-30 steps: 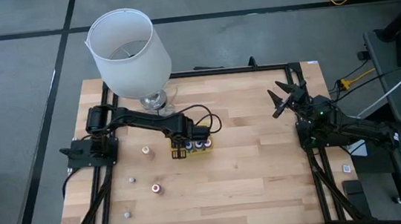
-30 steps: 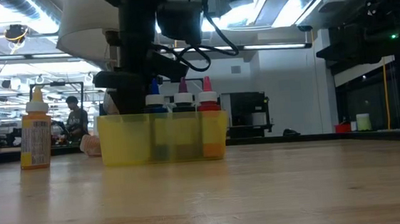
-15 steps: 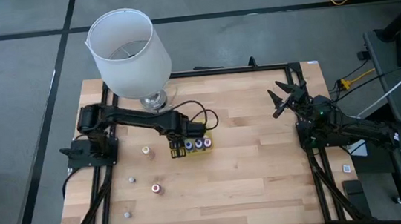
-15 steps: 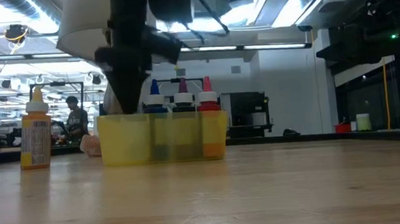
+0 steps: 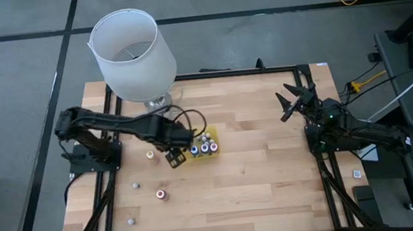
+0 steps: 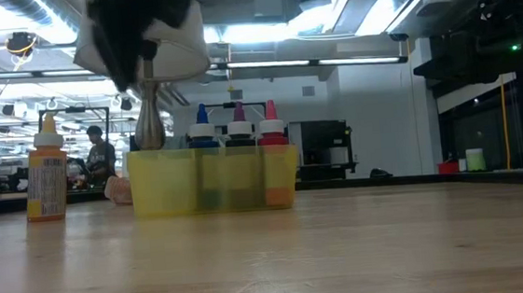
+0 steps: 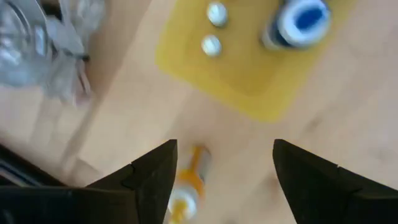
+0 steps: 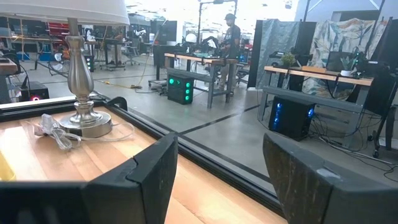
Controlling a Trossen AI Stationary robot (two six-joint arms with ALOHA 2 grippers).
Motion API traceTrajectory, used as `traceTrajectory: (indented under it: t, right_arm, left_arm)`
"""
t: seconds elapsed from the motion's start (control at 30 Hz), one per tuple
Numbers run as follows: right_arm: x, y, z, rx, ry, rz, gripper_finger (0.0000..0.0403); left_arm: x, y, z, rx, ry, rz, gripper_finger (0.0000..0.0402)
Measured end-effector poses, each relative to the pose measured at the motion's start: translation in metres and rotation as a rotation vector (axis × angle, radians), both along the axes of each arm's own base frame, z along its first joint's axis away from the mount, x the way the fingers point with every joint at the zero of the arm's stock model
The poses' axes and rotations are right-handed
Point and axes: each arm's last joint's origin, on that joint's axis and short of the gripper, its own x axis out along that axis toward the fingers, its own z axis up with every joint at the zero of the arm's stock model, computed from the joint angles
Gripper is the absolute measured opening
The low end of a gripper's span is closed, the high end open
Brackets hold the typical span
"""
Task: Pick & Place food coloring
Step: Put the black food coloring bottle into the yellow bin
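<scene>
Even, shadowless light lay over the desk from above, and the high view was sharp edge to edge. In the low view, ceiling lights glared across the upper centre, the near desk surface at the bottom was soft, and a dark arm at upper left was smeared by motion. The left wrist view was blurred throughout, the yellow tray and a blue-topped bottle soft-edged, while the right wrist view was bright and crisp beyond its dim foreground fingers.
</scene>
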Motion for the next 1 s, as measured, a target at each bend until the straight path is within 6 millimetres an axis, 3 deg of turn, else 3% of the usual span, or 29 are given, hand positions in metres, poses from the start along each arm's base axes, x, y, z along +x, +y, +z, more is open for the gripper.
traceTrajectory:
  t: [0.33,0.6,0.73,1.0]
  right_arm:
    - [0.000,0.000,0.000,0.000,0.000,0.000,0.0236]
    - [0.000,0.000,0.000,0.000,0.000,0.000,0.0236]
    - [0.000,0.000,0.000,0.000,0.000,0.000,0.0236]
    - [0.000,0.000,0.000,0.000,0.000,0.000,0.0236]
  left_arm:
    - [-0.058,-0.049,0.037,-0.072,0.010,-0.117,0.0253]
    - [-0.092,-0.078,0.046,-0.071,0.047,-0.208,0.0253]
    - [-0.098,-0.092,0.040,-0.052,0.057,-0.243,0.0249]
    - [-0.100,-0.108,-0.003,-0.084,0.046,-0.259,0.0244]
